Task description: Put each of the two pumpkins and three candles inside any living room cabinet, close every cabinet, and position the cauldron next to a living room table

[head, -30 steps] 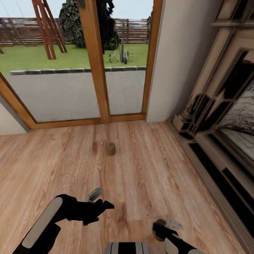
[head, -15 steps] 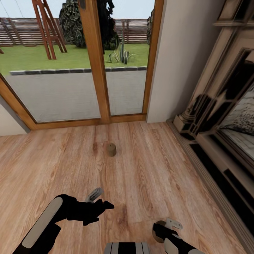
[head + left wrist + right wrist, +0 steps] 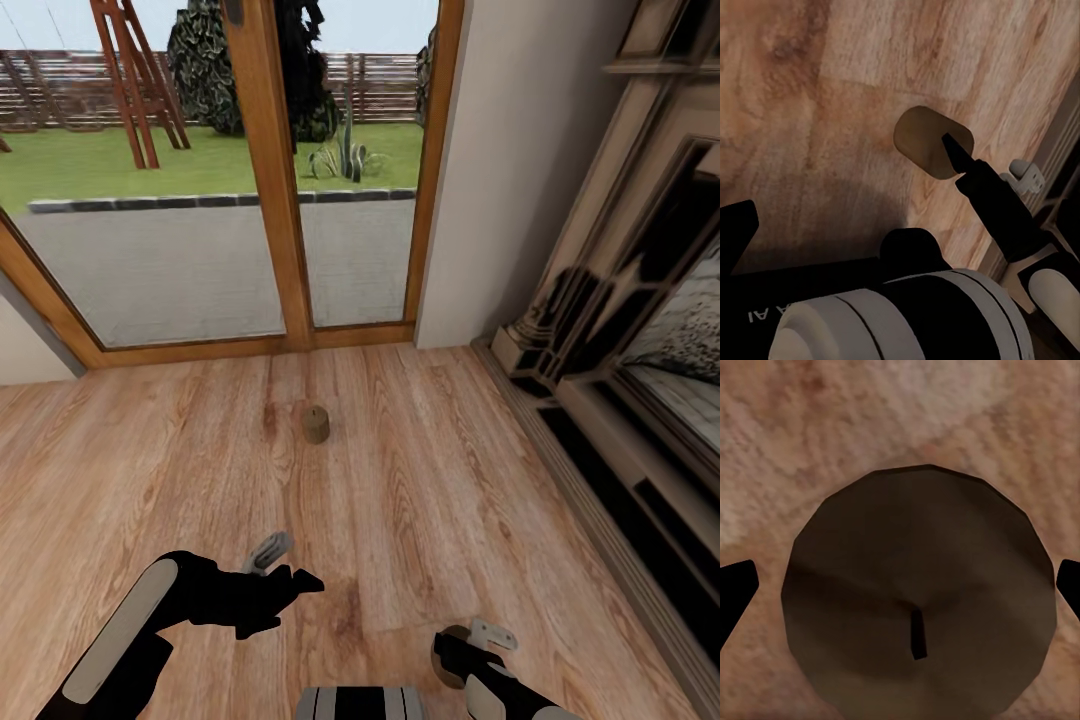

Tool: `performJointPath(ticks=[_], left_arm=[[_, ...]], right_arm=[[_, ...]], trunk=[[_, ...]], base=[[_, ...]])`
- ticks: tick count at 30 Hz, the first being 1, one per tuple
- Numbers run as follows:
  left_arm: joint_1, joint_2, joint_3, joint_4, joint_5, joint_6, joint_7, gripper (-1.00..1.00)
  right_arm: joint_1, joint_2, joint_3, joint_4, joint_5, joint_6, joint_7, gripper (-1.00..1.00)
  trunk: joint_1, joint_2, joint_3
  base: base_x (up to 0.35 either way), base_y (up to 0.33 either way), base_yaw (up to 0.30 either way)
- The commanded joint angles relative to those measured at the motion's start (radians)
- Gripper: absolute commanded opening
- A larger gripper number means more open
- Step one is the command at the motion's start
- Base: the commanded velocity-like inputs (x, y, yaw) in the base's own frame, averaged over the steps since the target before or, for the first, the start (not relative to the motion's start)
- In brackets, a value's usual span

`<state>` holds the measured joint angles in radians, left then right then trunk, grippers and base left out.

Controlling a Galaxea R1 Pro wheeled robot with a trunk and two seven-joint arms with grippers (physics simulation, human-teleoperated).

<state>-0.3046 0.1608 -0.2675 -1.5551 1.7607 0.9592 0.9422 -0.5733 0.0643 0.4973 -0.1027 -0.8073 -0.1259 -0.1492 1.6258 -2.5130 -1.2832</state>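
Left gripper (image 3: 283, 570), black with a pale bracket on the wrist, hangs low at 7 o'clock in the head view. It carries nothing; how far its fingers are parted I cannot tell. Its wrist camera looks across at the right arm and a short beige-grey cylindrical candle (image 3: 932, 141) standing by that arm's dark fingertip.

Pale wood plank floor (image 3: 150, 450) runs up to the wood-framed glass doors (image 3: 270, 170) at 12 o'clock, lawn beyond.

A second stubby beige-grey candle (image 3: 315, 423) stands upright near centre, well apart from both arms, toward the doors.

Right gripper (image 3: 455, 645) at 5 o'clock sits directly over the first candle (image 3: 447, 640). In the right wrist view the candle top (image 3: 919, 604), wick visible, lies squarely between two dark fingertips at the frame edges: spread wide, straddling it, not closed on it.

Pale stone fireplace surround (image 3: 600, 300) along 3 o'clock.

Change over the last second: almost none. The view drifted slightly, then settled; both arms hold the same pose. Reads as the base stopped and the right arm lined up. Likely next step is to descend and close on the near candle. The cabinet is elsewhere, so carrying follows.
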Motion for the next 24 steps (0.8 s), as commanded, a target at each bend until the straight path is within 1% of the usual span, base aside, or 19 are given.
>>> performJointPath(ticks=[1,4,9,22,24], left_arm=[[-0.001,0.001,-0.001,-0.001,0.01,0.0,0.01,1.0],[-0.001,0.001,-0.001,-0.002,0.01,0.0,0.01,1.0],[-0.001,0.0,-0.001,-0.002,0.01,0.0,0.01,1.0],[-0.001,0.0,-0.001,-0.002,0.01,0.0,0.01,1.0],[-0.001,0.0,-0.001,-0.002,0.01,0.0,0.01,1.0]], right_arm=[[0.0,0.0,0.008,0.0,-0.009,-0.003,-0.004,1.0],[0.0,0.0,0.008,0.0,-0.009,-0.002,-0.004,1.0],[0.0,0.0,0.008,0.0,-0.009,-0.001,-0.004,1.0],[0.0,0.0,0.009,0.0,-0.01,0.002,-0.004,1.0],[0.0,0.0,0.009,0.0,-0.009,0.002,-0.004,1.0]], trunk=[[0.0,0.0,-0.001],[0.0,0.0,-0.001],[0.002,-0.001,-0.02],[0.002,-0.001,-0.02],[0.003,-0.002,-0.028]], base=[[0.0,0.0,0.0],[0.0,0.0,0.0],[0.0,0.0,0.0],[0.0,0.0,0.0],[0.0,0.0,0.0]])
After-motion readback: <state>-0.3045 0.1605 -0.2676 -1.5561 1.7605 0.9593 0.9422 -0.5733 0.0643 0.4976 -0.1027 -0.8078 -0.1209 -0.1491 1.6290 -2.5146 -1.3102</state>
